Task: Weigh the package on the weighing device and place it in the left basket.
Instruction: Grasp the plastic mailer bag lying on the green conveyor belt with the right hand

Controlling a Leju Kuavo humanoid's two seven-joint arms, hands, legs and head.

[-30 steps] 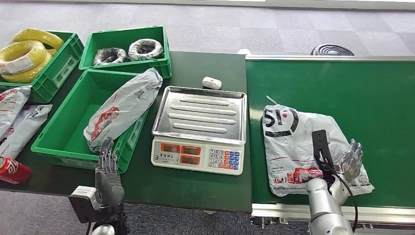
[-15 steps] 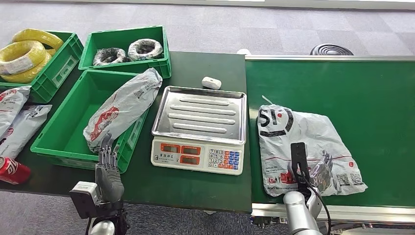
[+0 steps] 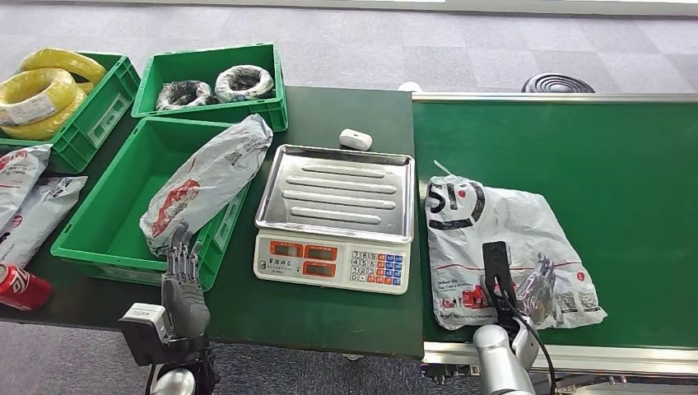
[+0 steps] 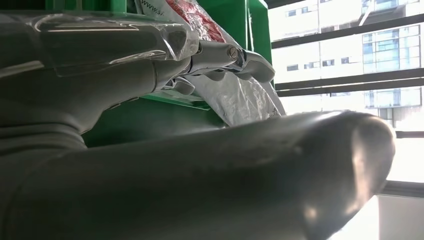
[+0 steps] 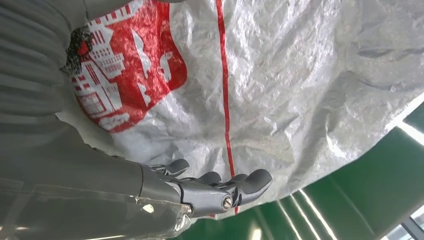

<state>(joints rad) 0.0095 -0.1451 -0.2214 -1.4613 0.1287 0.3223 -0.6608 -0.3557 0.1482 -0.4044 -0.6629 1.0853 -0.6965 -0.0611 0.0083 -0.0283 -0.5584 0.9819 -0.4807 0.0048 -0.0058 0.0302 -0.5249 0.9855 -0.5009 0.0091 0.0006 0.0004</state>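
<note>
A white plastic package (image 3: 502,234) with red and black print lies flat on the green conveyor belt (image 3: 601,148), just right of the scale (image 3: 337,216). The scale's steel tray is bare. My right hand (image 3: 537,290) rests over the package's near edge with its fingers spread, holding nothing. In the right wrist view its fingers (image 5: 220,190) stretch out alongside the crinkled package (image 5: 290,85). My left hand (image 3: 183,284) stands upright with fingers apart at the front rim of the left basket (image 3: 99,218). A second package (image 3: 206,181) lies in this basket, draped over its right rim.
Two more green bins stand at the back left, one with yellow cable coils (image 3: 41,90), one with wrapped coils (image 3: 218,82). A small white object (image 3: 355,139) lies behind the scale. More packages (image 3: 29,202) and a red can (image 3: 20,286) lie at the far left.
The package has shifted left along the belt toward the scale. My right hand has moved left and nearer, across the package's near edge. The left hand has barely moved.
</note>
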